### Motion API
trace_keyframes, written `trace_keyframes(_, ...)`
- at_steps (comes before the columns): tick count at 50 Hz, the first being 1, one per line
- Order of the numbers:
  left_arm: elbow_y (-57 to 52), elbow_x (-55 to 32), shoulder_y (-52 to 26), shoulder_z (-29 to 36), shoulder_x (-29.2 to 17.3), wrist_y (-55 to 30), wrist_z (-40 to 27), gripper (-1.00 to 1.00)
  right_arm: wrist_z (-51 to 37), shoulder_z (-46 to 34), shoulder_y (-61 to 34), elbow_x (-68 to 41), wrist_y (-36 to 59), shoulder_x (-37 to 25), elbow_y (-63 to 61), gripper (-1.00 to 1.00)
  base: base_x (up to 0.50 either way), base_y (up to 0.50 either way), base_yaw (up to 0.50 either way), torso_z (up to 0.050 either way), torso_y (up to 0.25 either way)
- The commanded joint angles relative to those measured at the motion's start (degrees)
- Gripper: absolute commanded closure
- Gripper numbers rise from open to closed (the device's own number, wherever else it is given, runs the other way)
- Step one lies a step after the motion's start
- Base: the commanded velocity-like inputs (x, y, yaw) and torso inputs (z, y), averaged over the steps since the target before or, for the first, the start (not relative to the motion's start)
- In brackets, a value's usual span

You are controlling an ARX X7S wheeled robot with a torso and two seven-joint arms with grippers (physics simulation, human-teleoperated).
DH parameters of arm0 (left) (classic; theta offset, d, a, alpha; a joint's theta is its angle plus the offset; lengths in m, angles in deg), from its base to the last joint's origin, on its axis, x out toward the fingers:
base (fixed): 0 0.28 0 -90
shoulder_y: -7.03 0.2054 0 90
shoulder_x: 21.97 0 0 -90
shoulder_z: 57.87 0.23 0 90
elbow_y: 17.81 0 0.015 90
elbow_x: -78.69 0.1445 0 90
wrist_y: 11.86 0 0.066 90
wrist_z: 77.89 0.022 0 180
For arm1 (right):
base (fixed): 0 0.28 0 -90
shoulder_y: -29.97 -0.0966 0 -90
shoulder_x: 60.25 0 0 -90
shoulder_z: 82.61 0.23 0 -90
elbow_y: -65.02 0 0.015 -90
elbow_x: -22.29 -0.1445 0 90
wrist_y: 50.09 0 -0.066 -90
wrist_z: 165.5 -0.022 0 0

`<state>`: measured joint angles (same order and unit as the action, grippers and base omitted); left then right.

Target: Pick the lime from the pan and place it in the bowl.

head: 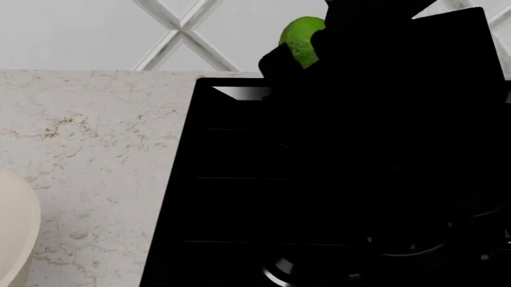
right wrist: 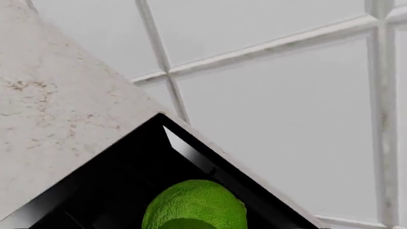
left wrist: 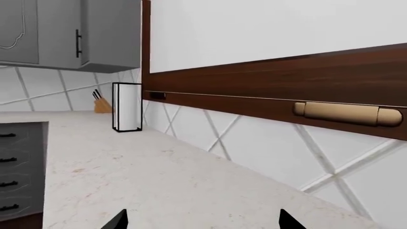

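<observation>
A: Checking views: head shows the bowl (head: 14, 230) rim at the table (head: 88, 149) edge; the wrist cams don't.
B: Right fingers (head: 276, 63) pinch the lime (head: 303, 37), raised over the cooktop (head: 239, 191). Left fingers (left wrist: 117, 220) spread, empty.

The lime (head: 300, 39) had a finely pebbled, faintly glossy green skin, held up in the matt black right hand (head: 300, 57). Under that hand the cooktop (head: 239, 179) was smooth black glass, with a bright sheen at its corner. The worktop (head: 96, 149) looked like polished pale stone, veined brown. Beside the cooktop, the bowl (head: 14, 233) was smooth, cream and matt. Beyond the left hand, the shelf (left wrist: 267, 90) was dark grained wood, and the wall tiles (left wrist: 267, 143) were smooth white.
</observation>
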<state>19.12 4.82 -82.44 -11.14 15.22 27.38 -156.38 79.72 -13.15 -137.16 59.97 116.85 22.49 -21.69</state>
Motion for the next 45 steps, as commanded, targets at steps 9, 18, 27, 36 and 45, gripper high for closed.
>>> trace_keyframes(9,-0.12,1.29,3.74,-5.73,2.33,0.17,2.66,-1.0,-5.3,-3.29,-1.82,-13.04,-2.92,7.1,-2.53,1.0,0.0,0.0,0.0,0.0,0.0)
trace_keyframes(18,-0.29,0.4,4.39,-6.6,2.12,-0.01,1.99,-1.0,-14.96,-6.49,-3.33,-28.66,-3.02,7.06,-3.59,1.0,0.0,0.0,0.0,0.0,0.0)
trace_keyframes(27,0.07,3.06,5.44,-5.96,3.52,0.9,3.85,-1.0,-24.46,-9.69,-5.4,-44.81,-6.44,7.04,-1.13,1.0,0.0,0.0,0.0,0.0,0.0)
trace_keyframes(36,0.07,3.86,6.93,-6.88,4.3,1.22,4.55,-1.0,-32.39,-14.42,-8.69,-58.91,-11.5,7.08,2.7,1.0,0.0,0.0,0.0,0.0,0.001)
trace_keyframes(45,1.09,1.41,6.86,-8.19,2.96,0.78,3.54,-1.0,-38.47,-20.58,-12.56,-70.22,-16.71,7.08,6.76,1.0,0.0,0.0,0.0,0.0,0.0)
